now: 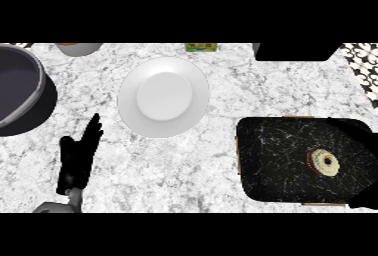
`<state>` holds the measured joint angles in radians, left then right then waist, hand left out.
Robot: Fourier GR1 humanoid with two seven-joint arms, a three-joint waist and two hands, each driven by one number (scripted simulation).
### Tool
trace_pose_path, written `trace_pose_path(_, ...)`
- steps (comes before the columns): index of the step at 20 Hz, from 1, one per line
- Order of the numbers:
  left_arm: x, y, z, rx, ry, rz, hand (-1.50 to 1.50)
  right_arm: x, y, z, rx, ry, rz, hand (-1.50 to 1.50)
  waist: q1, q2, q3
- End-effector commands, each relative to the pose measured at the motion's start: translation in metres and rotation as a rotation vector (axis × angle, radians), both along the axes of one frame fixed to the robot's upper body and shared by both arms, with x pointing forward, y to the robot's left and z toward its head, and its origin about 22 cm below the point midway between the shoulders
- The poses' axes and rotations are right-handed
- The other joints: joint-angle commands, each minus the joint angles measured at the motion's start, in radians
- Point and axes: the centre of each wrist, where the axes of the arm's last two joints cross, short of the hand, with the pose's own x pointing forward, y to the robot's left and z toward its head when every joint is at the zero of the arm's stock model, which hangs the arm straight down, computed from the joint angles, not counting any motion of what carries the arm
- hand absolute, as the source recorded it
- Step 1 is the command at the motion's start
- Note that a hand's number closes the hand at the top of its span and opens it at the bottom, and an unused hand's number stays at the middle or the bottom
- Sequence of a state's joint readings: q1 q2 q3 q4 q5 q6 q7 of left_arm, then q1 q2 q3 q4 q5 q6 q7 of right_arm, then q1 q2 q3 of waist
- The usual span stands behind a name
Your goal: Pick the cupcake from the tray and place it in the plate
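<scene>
Fingers (pixel 91 132) on my left hand (pixel 76 162) are straight and hold nothing. It rests at lower left near the plate (pixel 163 96), parked there, I judge, because the cupcake (pixel 322 162) sits on the tray (pixel 273 150) far to the right. The dark shape at the tray's right edge is probably my right hand (pixel 359 131); I cannot tell its state.
</scene>
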<state>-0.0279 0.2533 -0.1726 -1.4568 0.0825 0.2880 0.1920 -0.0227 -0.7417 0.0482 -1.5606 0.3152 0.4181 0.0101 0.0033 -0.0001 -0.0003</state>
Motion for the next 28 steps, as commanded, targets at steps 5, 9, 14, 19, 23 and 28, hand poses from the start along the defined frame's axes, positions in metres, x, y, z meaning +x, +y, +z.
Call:
trace_pose_path(5,-0.006,-0.018,0.0,0.003,-0.008,-0.004,0.0,0.013,0.001,-0.028,-0.027,0.052,0.018,-1.5,-0.001,0.0,0.0)
trace_pose_path(9,-0.004,-0.002,0.0,-0.013,-0.005,0.013,0.0,0.018,-0.003,-0.026,-0.028,0.058,0.03,-1.5,-0.001,0.0,0.0)
trace_pose_path(14,0.009,-0.011,0.013,-0.021,-0.008,-0.003,0.0,0.025,-0.007,-0.029,-0.026,0.077,0.027,-1.5,-0.002,0.0,0.0)
trace_pose_path(19,-0.015,-0.009,-0.002,-0.021,0.006,-0.001,0.0,0.004,0.032,-0.057,-0.025,0.06,0.013,-1.5,-0.003,-0.001,0.0)
trace_pose_path(23,0.004,0.004,0.01,-0.004,0.006,0.007,0.0,0.026,0.007,-0.049,-0.009,0.096,0.039,-1.5,-0.002,0.0,0.0)
trace_pose_path(28,0.003,-0.008,0.005,-0.008,-0.006,-0.006,0.0,0.018,0.001,-0.054,-0.076,0.026,0.088,1.5,-0.003,0.0,0.0)
